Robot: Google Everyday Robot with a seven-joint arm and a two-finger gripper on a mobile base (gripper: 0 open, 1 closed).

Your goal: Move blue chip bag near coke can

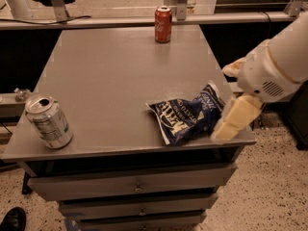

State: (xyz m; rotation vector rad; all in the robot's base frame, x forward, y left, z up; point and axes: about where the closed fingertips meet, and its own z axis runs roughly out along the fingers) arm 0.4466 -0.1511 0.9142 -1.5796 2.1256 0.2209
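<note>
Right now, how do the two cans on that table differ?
The coke can is red; the silver can has grey-green print. The coke can stands at the table's far edge, the silver can near its front-left corner. Both stand on end. The gripper is by the blue chip bag.

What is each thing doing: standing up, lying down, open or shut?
coke can, standing upright, far back.
silver can, standing, top opened, front left.
blue chip bag, lying flat, crinkled, front right.
gripper, low at the bag's right side.
drawers, shut.
</note>
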